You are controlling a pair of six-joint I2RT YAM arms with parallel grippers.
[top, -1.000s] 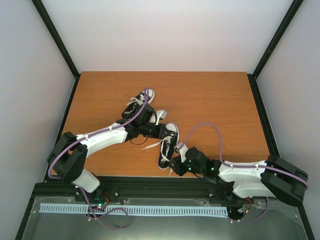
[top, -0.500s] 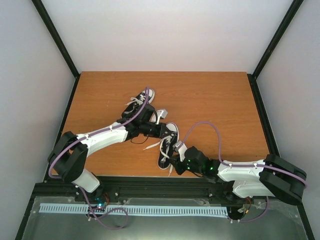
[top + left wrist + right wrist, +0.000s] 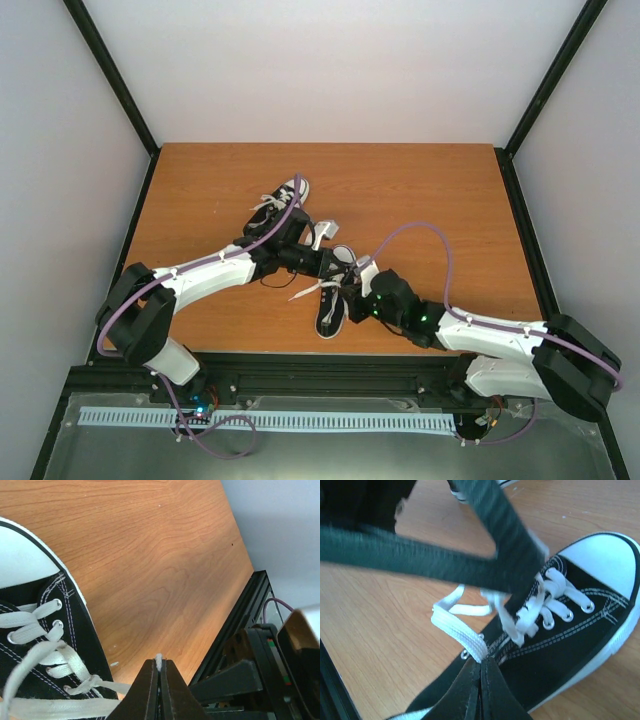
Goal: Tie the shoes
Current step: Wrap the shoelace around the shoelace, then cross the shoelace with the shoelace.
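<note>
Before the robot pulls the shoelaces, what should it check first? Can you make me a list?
1. Left pincer has a lace: ok, shut, with a white lace end poking out between its fingers.
2. Right pincer has a lace: ok, shut on a flat lace beside the eyelets.
3. Both pincers are at the same shoe: looks ok, both meet over the near shoe.
4. Bow tied: not ok, its laces hang loose.
5. Near shoe sits sole-down on the table: ok.
6. Other shoe is clear of the arms: cannot tell, the left arm crosses over it.
</note>
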